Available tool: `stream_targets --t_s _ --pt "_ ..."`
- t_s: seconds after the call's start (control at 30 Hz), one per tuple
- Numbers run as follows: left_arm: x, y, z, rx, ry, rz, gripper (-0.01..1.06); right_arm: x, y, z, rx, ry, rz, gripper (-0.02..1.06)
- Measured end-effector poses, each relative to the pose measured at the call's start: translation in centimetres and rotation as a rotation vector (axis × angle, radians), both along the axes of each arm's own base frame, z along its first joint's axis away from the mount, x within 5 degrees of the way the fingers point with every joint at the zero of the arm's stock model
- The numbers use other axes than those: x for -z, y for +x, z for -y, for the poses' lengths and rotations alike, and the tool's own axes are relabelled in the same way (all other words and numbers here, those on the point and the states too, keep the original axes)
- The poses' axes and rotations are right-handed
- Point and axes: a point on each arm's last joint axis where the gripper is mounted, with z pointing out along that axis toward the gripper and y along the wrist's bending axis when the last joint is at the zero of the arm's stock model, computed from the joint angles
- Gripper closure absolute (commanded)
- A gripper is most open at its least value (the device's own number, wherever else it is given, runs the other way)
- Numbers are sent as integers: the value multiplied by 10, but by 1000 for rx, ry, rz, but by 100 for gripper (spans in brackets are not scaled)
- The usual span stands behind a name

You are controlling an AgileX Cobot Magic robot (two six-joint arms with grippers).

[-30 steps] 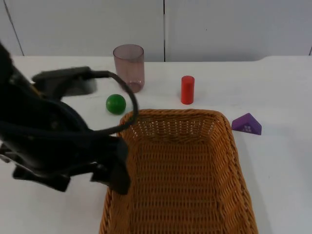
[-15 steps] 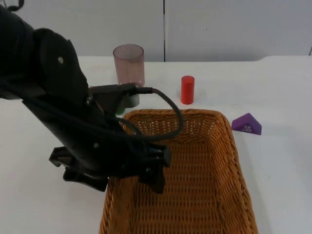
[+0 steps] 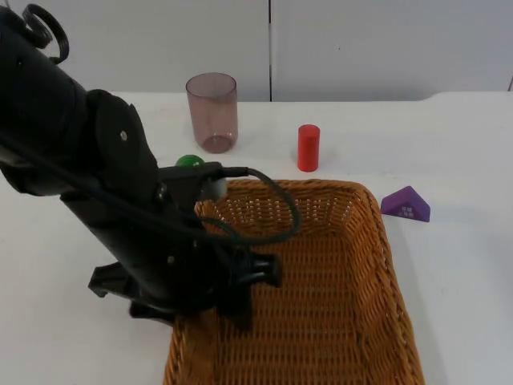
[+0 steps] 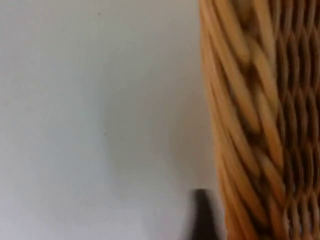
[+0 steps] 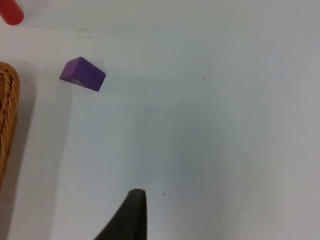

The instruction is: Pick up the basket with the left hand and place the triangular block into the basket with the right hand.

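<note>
You see the left gripper (image 3: 210,309) at the basket's (image 3: 321,192) 9 o'clock rim; it is partly open, though you cannot tell whether it is closing. The purple triangular block (image 3: 405,204) lies on the table (image 3: 449,144), at the basket's 2 o'clock. The right gripper (image 5: 131,215), grip unreadable, hovers over bare table near the block.

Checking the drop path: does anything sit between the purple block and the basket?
Nothing visible does. The block lies on bare table just beside the basket, to its right in the top view; the red cylinder stands farther back.
</note>
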Motion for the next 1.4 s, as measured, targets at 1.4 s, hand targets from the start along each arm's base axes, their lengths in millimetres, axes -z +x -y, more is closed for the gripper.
stream_targets --t_s 1.4 --pt "-96 -20 -141 -19 -238 2 105 1 -1 -2 -43 -14 -10 1"
